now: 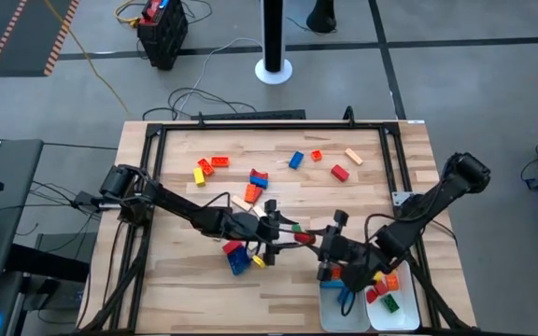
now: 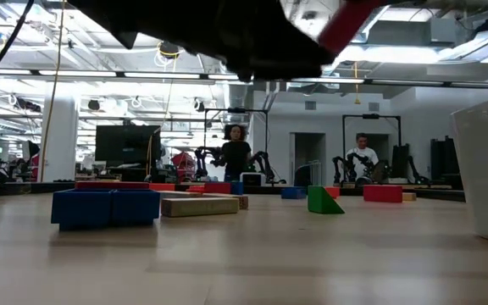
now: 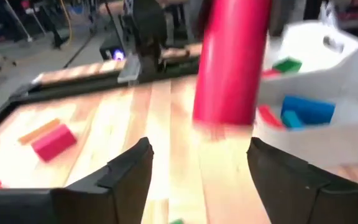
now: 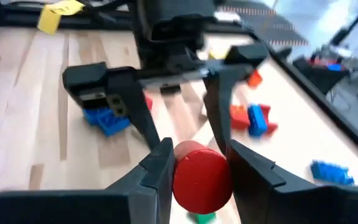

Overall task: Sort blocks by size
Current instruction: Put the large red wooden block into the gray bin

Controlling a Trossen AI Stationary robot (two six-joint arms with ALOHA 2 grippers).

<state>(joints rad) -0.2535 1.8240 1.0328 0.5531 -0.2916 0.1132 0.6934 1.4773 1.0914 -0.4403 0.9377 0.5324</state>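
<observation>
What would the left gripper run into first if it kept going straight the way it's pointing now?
The red block held by the right gripper lies straight ahead of the left gripper, whose jaws are open. Beyond it is a white tray; depth is hard to judge.

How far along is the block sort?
Partway. Done: a few blocks lie in the white trays. In hand: right gripper grips a red block; left gripper open facing it. Left: many loose blocks on the table.

Blocks [image 1: 252, 177] lie scattered on the table [image 1: 185, 271]; 2 trays [image 1: 370, 313] sit right.
</observation>
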